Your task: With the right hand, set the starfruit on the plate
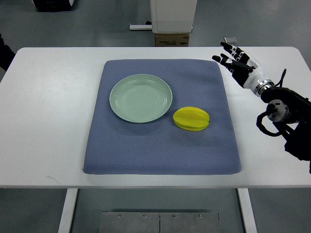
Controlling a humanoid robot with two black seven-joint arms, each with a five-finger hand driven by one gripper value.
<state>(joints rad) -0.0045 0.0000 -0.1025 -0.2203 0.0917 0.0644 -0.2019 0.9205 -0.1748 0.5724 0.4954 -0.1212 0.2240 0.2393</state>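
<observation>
**One starfruit lying on the mat, right hand hanging open at the far right**

Top view: a single white worktop (43,121) is filling most of the picture, and one blue-grey mat (160,145) is lying flat across its middle. On the mat, one pale green plate (119,104) is sitting toward the far left part, with nothing lying in it. One yellow starfruit (191,119) is resting on the mat just beside the plate's near right rim, close to it but not on it; whether the two are touching is hard to tell.

One robot arm is showing, coming in from the right edge over the worktop's right side. Its right hand (236,62) is hanging past the mat's far right corner, off the cloth and well apart from the starfruit. The dark fingers (227,47) are spreading outward toward the far left, holding nothing. Black cabling is looping around the wrist section behind the hand.

Beyond the worktop's far edge, one white column base with a brown box (172,39) under it is standing on the grey floor. A dark shape is showing at the left edge of the picture, too cropped to identify.
</observation>
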